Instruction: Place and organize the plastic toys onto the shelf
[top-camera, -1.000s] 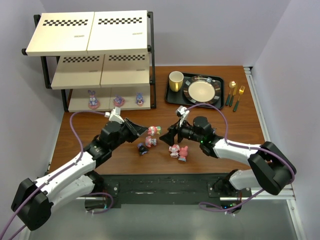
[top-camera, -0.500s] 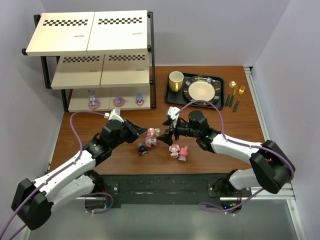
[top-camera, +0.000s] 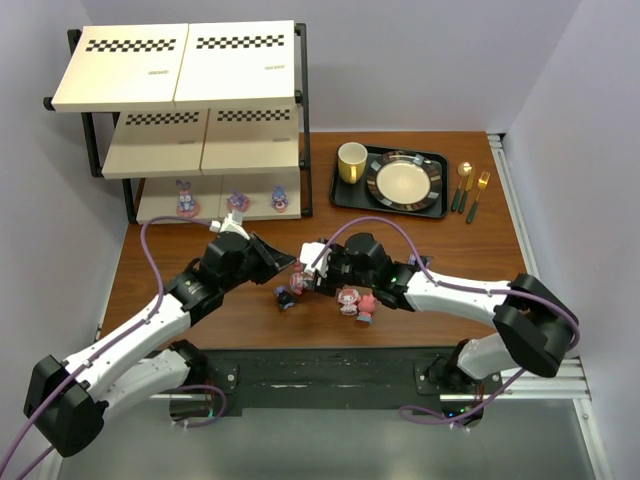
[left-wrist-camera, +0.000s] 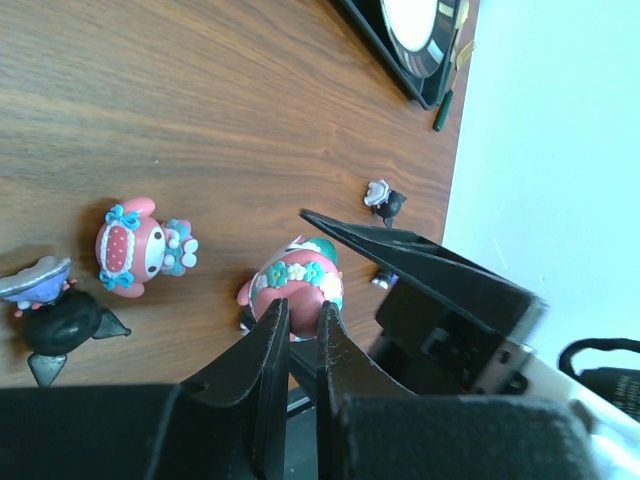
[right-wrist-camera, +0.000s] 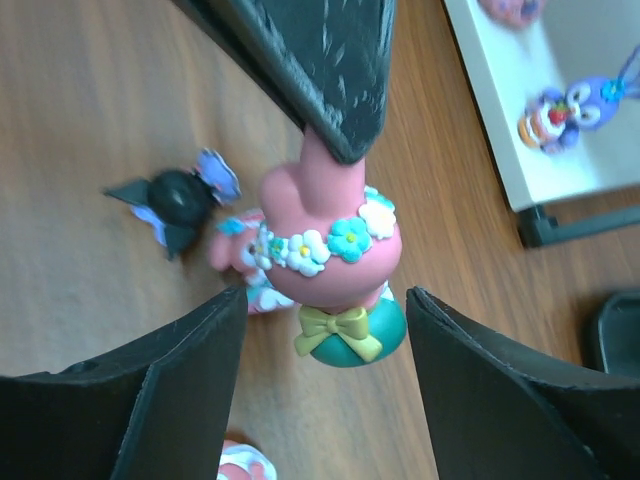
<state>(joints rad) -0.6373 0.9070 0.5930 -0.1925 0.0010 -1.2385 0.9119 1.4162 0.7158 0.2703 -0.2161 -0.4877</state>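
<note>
My left gripper (left-wrist-camera: 300, 310) is shut on the ear of a pink bunny toy (right-wrist-camera: 335, 255) with a flower band, yellow bow and teal base, holding it well above the table. My right gripper (right-wrist-camera: 325, 300) is open, one finger on each side of that toy's body, with gaps showing on both sides. The left fingers (right-wrist-camera: 330, 60) come in from above in the right wrist view. On the table beneath lie another pink toy (left-wrist-camera: 135, 248), a dark toy (left-wrist-camera: 60, 310) and two more pink ones (top-camera: 357, 303). The shelf (top-camera: 200, 110) stands at the back left with three purple bunnies (top-camera: 237, 203) on its bottom board.
A black tray (top-camera: 345, 195) with a plate and a yellow mug (top-camera: 351, 161) stands at the back right, with gold cutlery (top-camera: 472, 190) beside it. A small dark figurine (left-wrist-camera: 385, 200) lies farther out on the table. Both arms meet at the table's middle.
My right gripper has moved left up to the held pink toy, and its jaws have narrowed around it. The left gripper has kept its hold and hardly moved.
</note>
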